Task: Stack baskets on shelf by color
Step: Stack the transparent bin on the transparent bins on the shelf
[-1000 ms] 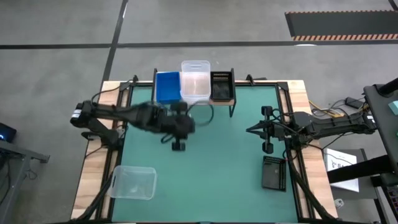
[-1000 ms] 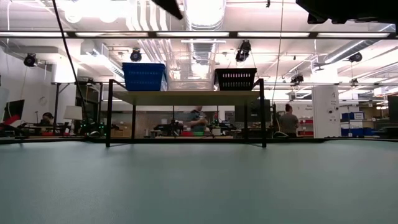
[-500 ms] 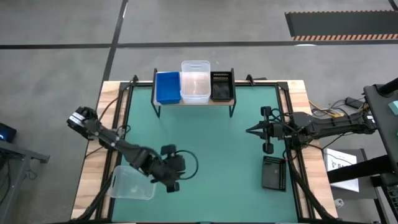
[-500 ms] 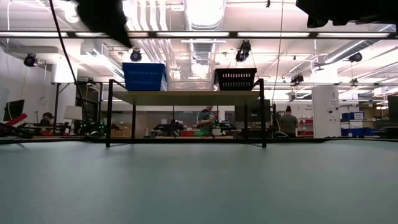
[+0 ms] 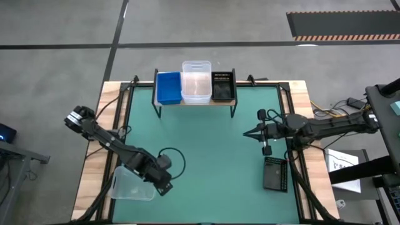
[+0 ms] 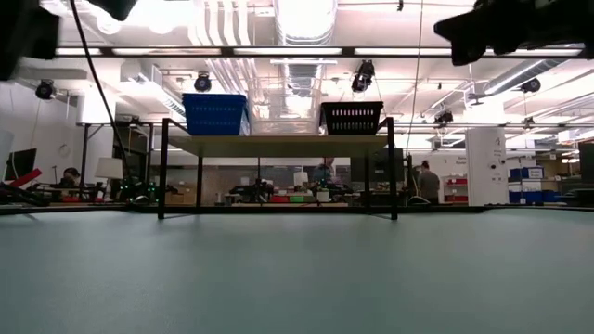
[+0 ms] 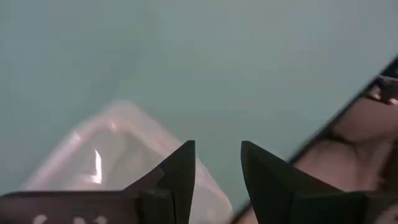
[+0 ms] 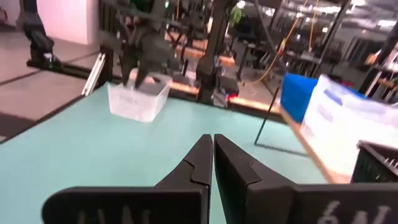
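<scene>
Nearest the front edge of the green table [image 5: 206, 150], a clear basket [image 5: 132, 184] lies at the left corner, and the left gripper [image 5: 164, 185] hangs over its right rim, fingers parted with nothing between them. A black mesh basket [image 5: 275, 173] lies near the front right. Just behind it the right gripper [image 5: 247, 133] hovers above the table, pinched fully together and empty. At the far edge, the shelf [image 5: 195, 100] carries blue, clear and black basket stacks side by side.
</scene>
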You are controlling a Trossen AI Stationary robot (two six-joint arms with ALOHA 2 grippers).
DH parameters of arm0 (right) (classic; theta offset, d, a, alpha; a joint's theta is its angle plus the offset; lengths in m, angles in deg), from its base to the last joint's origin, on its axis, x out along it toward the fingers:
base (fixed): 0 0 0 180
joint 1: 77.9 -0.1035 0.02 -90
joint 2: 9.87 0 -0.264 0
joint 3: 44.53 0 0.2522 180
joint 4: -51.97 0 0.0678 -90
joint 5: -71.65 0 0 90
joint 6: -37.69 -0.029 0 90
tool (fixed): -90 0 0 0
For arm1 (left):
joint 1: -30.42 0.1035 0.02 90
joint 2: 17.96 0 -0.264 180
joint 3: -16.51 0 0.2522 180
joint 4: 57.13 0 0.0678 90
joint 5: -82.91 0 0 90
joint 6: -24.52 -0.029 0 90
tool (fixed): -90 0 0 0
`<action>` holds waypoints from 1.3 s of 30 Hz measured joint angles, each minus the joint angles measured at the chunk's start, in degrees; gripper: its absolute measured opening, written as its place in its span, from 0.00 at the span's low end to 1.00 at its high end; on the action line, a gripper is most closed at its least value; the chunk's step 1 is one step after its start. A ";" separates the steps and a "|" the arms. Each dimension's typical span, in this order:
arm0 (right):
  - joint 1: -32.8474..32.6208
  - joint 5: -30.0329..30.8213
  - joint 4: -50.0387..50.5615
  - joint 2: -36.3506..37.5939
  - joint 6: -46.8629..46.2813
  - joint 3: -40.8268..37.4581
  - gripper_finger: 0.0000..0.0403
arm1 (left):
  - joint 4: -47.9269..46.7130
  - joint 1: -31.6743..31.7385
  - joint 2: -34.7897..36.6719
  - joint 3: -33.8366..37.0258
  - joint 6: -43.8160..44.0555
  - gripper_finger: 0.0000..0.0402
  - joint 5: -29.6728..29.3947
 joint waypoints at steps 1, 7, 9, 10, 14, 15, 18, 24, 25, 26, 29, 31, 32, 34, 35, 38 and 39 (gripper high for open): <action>-0.02 0.02 -0.06 -0.60 -0.06 0.00 0.02 | -0.10 -0.18 0.35 0.00 1.71 0.28 1.31; -0.01 0.07 -0.13 -3.64 -0.11 0.00 0.02 | -0.17 -1.62 0.02 0.76 12.84 0.28 4.21; -0.02 0.07 -0.20 -4.37 -0.10 0.00 0.02 | -0.20 -1.96 -1.04 1.94 15.55 0.28 3.86; -0.01 0.07 -0.38 -4.68 -0.11 0.00 0.02 | -0.34 -2.07 -1.74 2.36 17.38 0.28 4.25; 0.00 0.09 -1.25 -5.28 0.32 0.00 0.02 | -0.37 -2.06 -3.04 2.45 19.14 0.28 5.69; -0.02 0.09 -1.35 -5.28 0.36 0.00 0.02 | -0.77 -2.06 -3.31 2.45 19.16 0.28 5.59; -0.02 0.09 -1.46 -5.26 0.59 0.00 0.02 | -1.56 -2.06 -4.28 2.47 18.91 0.28 5.56; -0.02 0.09 -1.44 -5.29 0.65 0.00 0.02 | -1.19 -2.06 -6.18 2.47 16.75 0.18 5.43; -0.01 0.09 -1.44 -5.28 0.59 0.00 0.02 | -1.04 -2.06 -6.31 2.47 15.96 0.15 5.37; -0.01 0.09 -1.44 -5.28 0.47 0.00 0.02 | -0.84 -2.06 -6.42 2.47 14.95 0.11 5.37; -0.02 0.09 -1.44 -5.28 0.37 0.00 0.02 | -0.59 -2.28 -6.55 2.10 13.18 0.02 5.24; 0.00 0.09 -1.42 -5.28 0.37 0.00 0.02 | -0.93 -2.57 -6.57 1.53 11.30 0.02 4.43; -0.01 0.09 -1.44 -5.28 0.37 0.00 0.02 | -0.96 -2.84 -6.57 1.00 9.49 0.01 3.70; 0.00 0.11 -1.42 -5.28 0.23 0.00 0.02 | 0.33 -3.37 -6.57 -0.16 5.58 0.00 2.42; -0.02 0.11 -1.44 -5.28 0.00 0.00 0.02 | 0.68 -3.57 -6.57 -0.85 3.78 0.00 1.99; -0.02 0.09 -1.42 -5.28 -0.22 0.00 0.02 | 0.29 -4.05 -6.59 -3.60 -1.43 0.00 0.41; 0.00 0.10 -1.42 -5.28 -0.53 0.00 0.02 | 0.38 -4.10 -6.59 -4.73 -3.04 0.00 0.31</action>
